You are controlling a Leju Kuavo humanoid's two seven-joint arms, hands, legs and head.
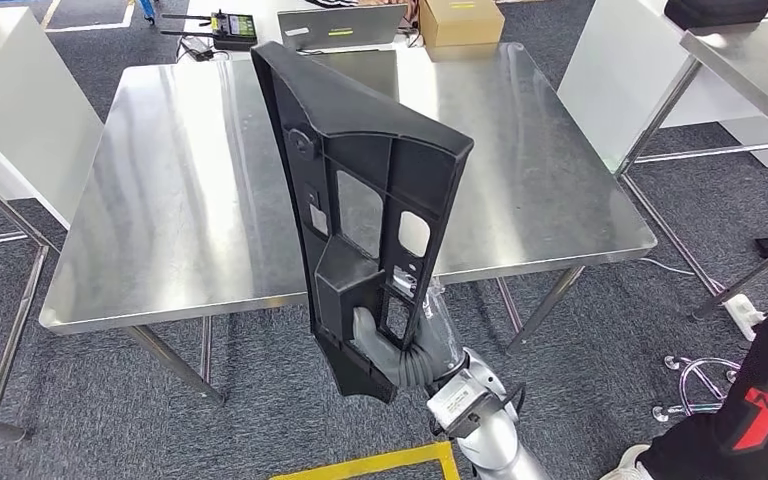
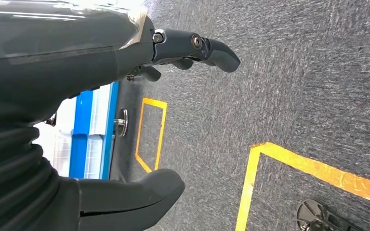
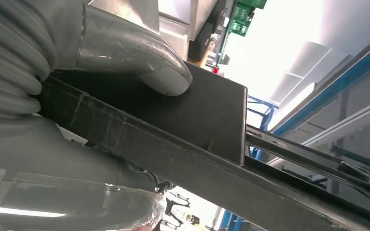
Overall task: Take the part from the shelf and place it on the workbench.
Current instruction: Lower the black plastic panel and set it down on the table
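Above near edge of workbench (image 1: 160, 200): black part (image 1: 360, 190) held upright, tilted, by right hand (image 1: 385, 350) gripping its lower end. Right wrist view adds thumb (image 3: 139, 57) pressed flat on part. Left wrist view: left hand (image 2: 125, 57) over carpet, fingers apart, holding nothing.

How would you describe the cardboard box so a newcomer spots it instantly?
Start at the large steel workbench and look past its far edge. The cardboard box sits there, right of the laptop. It is the only plain brown item beside dark electronics.
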